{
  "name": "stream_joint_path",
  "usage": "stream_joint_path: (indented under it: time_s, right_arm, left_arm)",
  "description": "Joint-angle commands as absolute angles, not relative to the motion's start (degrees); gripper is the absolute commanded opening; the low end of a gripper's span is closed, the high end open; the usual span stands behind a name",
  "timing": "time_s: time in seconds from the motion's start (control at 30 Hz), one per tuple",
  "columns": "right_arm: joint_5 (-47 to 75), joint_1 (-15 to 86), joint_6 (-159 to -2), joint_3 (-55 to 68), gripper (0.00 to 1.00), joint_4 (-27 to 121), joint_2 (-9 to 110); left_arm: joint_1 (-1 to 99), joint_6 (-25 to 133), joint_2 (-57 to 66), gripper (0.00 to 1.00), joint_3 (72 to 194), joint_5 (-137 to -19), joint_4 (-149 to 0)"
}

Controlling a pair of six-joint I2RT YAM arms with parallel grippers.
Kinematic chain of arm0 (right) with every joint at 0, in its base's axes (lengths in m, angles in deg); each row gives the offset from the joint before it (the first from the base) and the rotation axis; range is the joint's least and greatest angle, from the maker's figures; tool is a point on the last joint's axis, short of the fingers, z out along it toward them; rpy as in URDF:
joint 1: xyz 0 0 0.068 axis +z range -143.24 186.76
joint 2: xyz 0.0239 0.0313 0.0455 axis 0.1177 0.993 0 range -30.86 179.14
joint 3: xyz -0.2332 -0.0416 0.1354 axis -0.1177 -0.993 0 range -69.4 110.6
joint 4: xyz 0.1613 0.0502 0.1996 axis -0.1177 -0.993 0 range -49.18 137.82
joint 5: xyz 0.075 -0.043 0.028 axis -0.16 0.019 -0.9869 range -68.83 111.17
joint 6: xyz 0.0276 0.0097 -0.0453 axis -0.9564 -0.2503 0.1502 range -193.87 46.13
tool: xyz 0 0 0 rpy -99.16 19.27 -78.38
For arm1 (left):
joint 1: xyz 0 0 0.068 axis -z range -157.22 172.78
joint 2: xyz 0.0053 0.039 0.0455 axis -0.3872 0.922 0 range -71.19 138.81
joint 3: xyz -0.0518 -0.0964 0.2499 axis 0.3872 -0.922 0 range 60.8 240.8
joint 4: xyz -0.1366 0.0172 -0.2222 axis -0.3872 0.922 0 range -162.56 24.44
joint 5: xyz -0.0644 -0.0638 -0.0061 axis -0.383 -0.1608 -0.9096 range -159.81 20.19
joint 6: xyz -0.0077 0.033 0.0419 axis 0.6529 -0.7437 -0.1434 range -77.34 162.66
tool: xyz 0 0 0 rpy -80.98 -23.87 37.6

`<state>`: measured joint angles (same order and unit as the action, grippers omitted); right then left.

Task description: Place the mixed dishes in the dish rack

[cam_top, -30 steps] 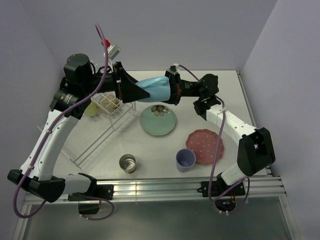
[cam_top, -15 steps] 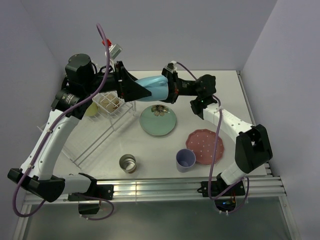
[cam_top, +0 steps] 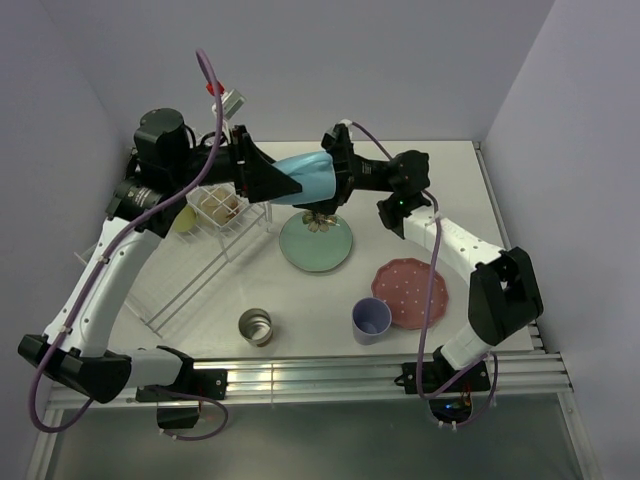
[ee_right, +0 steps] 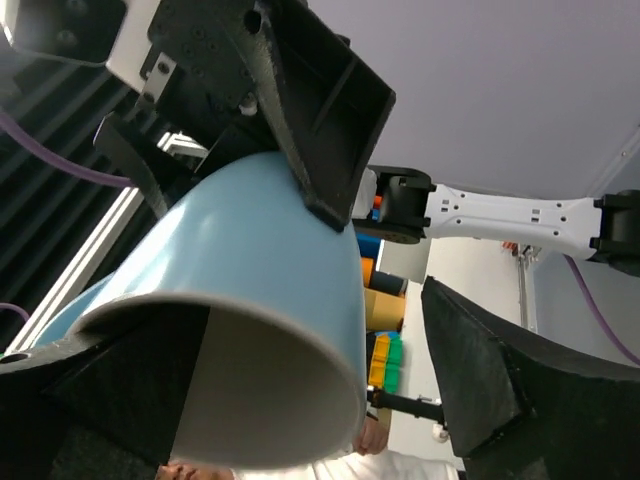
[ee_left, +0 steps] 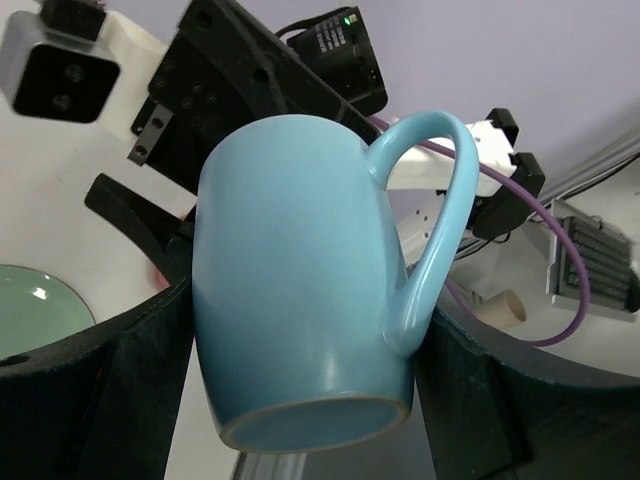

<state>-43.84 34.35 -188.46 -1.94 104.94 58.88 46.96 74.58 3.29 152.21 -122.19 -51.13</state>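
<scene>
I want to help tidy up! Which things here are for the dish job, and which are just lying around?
For the job: light blue mug, mint-green plate, pink dotted plate, lavender cup, metal cup, yellow mug, dish rack.
Just there: purple cable, aluminium rail.

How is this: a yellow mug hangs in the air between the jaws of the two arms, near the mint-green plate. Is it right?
No. The mug is light blue, not yellow. It hangs in the air between the jaws of the two arms, near the mint-green plate. The top external view shows this.
</scene>
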Motion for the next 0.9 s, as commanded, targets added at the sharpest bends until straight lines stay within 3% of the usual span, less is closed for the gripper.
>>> stream_joint_path:
  time_s: [0.0,0.17,0.3,0.4,0.47,0.5,0.53,0.63,0.87]
  right_arm:
    - [-42.11,33.75,-211.51,-2.34,0.96,108.99,58.0]
    - [-41.76,30.41,-208.44,-8.04,0.98,106.62,54.84]
    - [-42.99,25.32,-201.7,-11.92,0.98,101.53,51.5]
    - [-45.53,23.82,-186.12,-10.09,0.99,86.89,48.78]
    - [-45.63,23.72,-170.12,-1.79,0.99,57.09,48.33]
    - [-44.06,23.72,-150.62,2.97,0.99,44.43,48.85]
    - [-41.87,23.72,-142.6,7.54,0.99,22.64,51.64]
    - [-32.99,23.81,-121.19,23.81,0.99,-2.1,57.1]
    - [-24.29,23.9,-112.65,20.16,0.99,-5.69,54.92]
  left_arm:
    - [41.88,81.48,1.06,0.0,150.63,-125.96,-59.27]
    - [32.99,90.81,0.27,0.0,149.74,-130.44,-68.76]
    - [22.79,91.9,1.58,0.0,154.56,-127.49,-58.54]
    - [15.94,88.73,2.2,0.0,159.75,-120.65,-42.55]
    - [10.86,88.28,1.76,0.0,161.34,-117.98,-36.03]
    - [9.17,87.67,1.5,0.0,161.69,-116.4,-29.82]
    - [7.76,87.4,0.97,0.0,161.43,-113.52,-27.76]
    - [2.4,86.43,-1.05,0.0,161.26,-108.32,-20.1]
    - [-7.98,84.77,-1.76,0.0,163.7,-99.36,-5.78]
